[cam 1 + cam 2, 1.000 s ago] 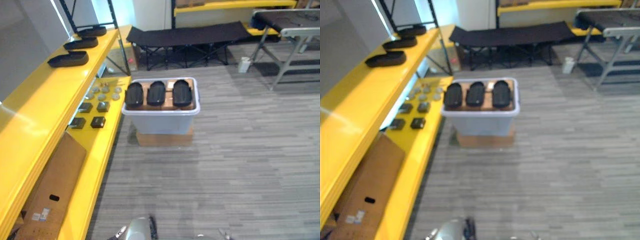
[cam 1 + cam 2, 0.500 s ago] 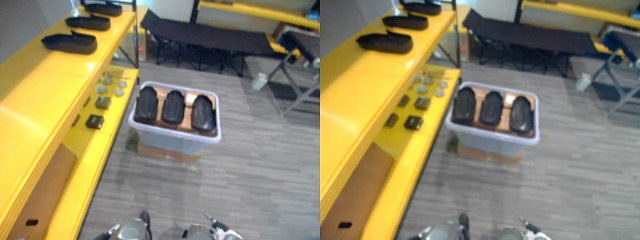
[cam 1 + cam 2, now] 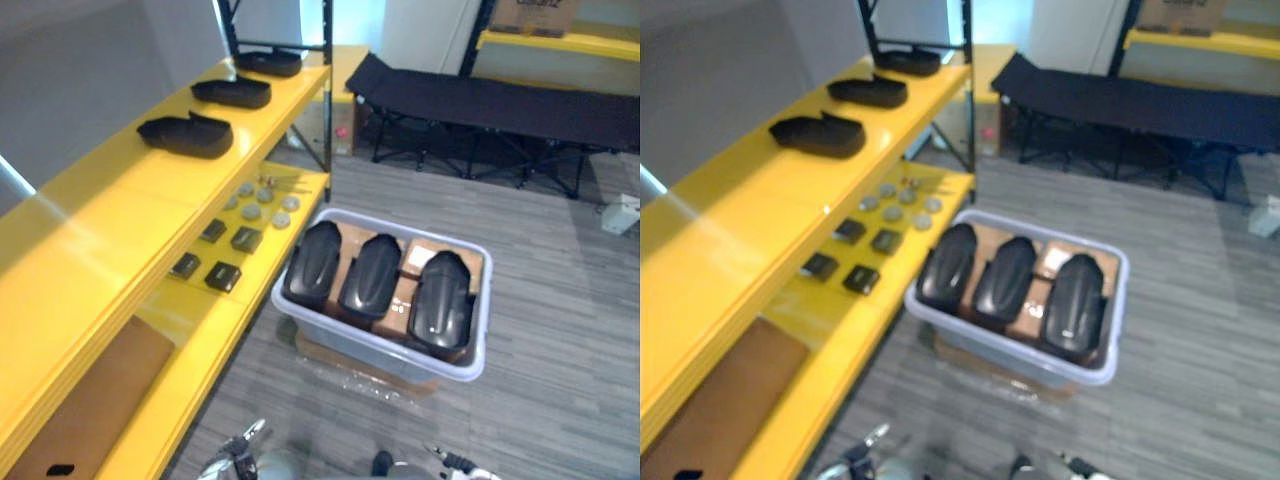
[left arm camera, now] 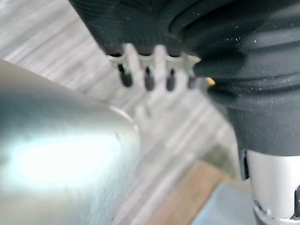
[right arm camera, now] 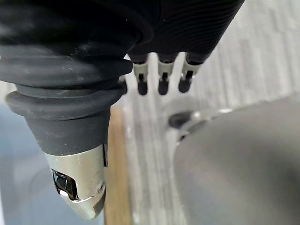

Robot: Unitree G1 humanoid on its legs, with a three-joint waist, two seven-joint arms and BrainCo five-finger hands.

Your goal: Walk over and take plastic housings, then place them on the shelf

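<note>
**Six housings counted: three binned, three shelved**

Three black plastic housings (image 3: 377, 276) were counted side by side in one translucent bin (image 3: 484, 300), beneath which one cardboard box (image 3: 335, 358) was seen. Three further housings (image 3: 187, 135) were counted on the upper yellow shelf (image 3: 90, 250). On the lower shelf (image 3: 190, 310), four small black square parts (image 3: 222, 276) and one brown cardboard sheet (image 3: 90, 410) were counted. The small round discs (image 3: 252, 212) could not be counted with certainty. One black folding cot (image 3: 500, 100) was noted.

Nothing legible on show.
Dark print sits on the cardboard box (image 3: 545, 12) at the back, but it's too blurred to read.
</note>
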